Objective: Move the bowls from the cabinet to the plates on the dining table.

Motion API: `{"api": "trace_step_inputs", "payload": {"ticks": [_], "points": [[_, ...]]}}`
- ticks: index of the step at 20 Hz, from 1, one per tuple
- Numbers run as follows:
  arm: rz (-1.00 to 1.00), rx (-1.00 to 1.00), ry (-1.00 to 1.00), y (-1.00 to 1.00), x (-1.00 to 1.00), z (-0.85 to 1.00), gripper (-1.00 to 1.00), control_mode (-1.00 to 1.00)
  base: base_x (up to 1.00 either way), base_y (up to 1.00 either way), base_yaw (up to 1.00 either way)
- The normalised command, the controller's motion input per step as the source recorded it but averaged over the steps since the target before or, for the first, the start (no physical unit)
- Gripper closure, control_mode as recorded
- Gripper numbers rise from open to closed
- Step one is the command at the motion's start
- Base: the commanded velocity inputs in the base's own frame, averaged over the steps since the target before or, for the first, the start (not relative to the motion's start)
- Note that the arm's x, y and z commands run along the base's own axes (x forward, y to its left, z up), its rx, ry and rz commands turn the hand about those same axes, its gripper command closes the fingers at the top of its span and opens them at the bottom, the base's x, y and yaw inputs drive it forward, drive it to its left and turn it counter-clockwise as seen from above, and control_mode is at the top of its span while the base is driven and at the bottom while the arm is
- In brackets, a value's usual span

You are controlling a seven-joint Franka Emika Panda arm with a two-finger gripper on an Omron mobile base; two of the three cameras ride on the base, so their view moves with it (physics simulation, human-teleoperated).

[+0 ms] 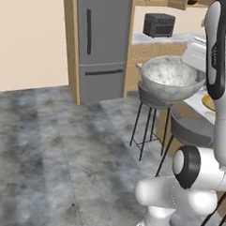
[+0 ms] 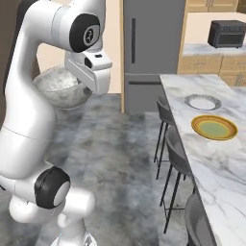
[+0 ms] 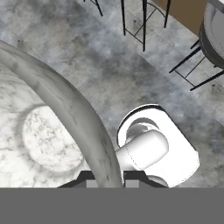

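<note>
Marbled bowl held up in the air, away from the desk.

My end effector (image 3: 105, 177) is clamped on the rim of the grey-white marbled bowl (image 3: 39, 131), one finger inside the wall and one outside, and the bowl hangs above the grey floor (image 1: 47, 144). To the right in the right base view, the marble desk (image 2: 216, 158) carries the pale grey plate (image 2: 202, 102) farther off and the yellowish plate (image 2: 214, 128) nearer, just beside each other. Grey stools (image 2: 177, 153) stand along the desk's left edge. A grey refrigerator (image 1: 100, 44) stands at the far wall, a black oven (image 2: 227, 33) on the far counter.
</note>
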Motion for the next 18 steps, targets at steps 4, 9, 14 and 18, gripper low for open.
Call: {"api": "trace_step_inputs", "payload": {"ticks": [4, 9, 14, 18], "points": [[0.0, 0.0, 0.0, 0.0, 0.0, 0.0, 1.0, 1.0, 0.12, 0.17, -0.21], [0.0, 0.0, 0.0, 0.0, 0.0, 0.0, 1.0, 1.0, 0.12, 0.18, -0.21], [0.0, 0.0, 0.0, 0.0, 0.0, 0.0, 1.0, 1.0, 0.11, 0.19, -0.2], [0.0, 0.0, 0.0, 0.0, 0.0, 0.0, 1.0, 1.0, 0.04, 0.51, -0.05]]}}
